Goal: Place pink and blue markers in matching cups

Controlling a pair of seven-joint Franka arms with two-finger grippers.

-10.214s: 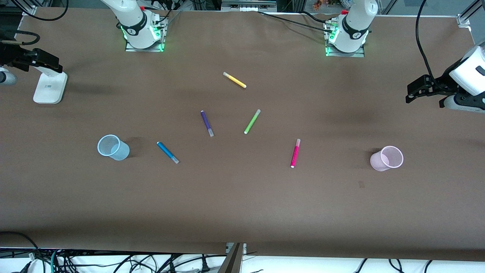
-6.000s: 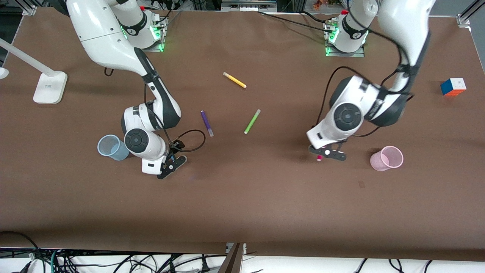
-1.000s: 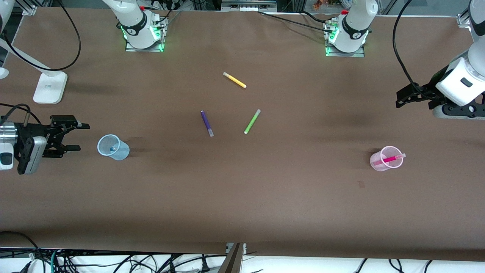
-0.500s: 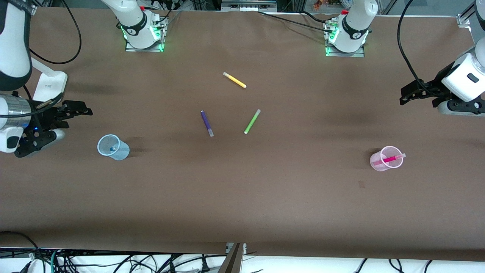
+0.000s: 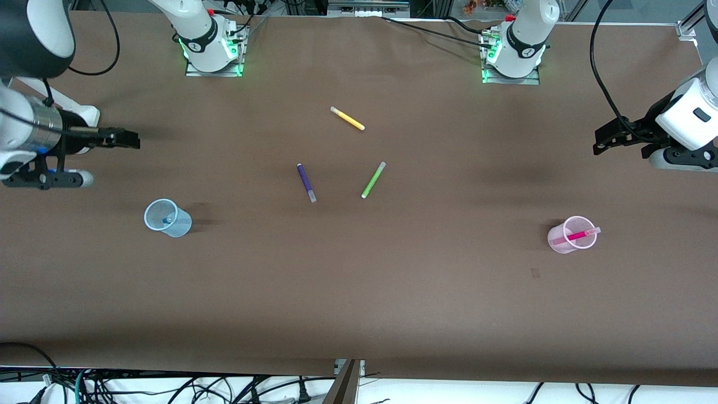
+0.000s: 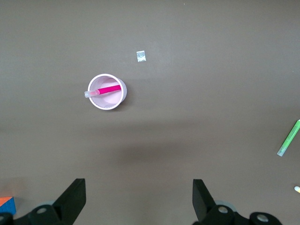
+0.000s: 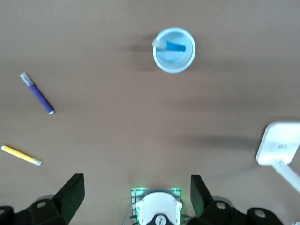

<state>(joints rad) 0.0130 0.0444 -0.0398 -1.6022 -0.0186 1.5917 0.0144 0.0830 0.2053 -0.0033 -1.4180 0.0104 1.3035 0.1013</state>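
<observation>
Front view looks done to me: pink marker (image 5: 576,236) leans in the pink cup (image 5: 561,242), blue marker (image 5: 166,220) sits in the blue cup (image 5: 178,227). Left gripper (image 5: 599,141) and right gripper (image 5: 120,139) both hang wide open and empty over the table ends. Only worry: a careless swing tipping those light cups.

one marker (image 5: 575,235) in each cup (image 5: 561,244); three pens (image 5: 306,182) between

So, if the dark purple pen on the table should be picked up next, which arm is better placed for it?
Probably the right. The slim dark purple pen lies closer to the open, empty right claw than to the left claw, also open and empty.
</observation>
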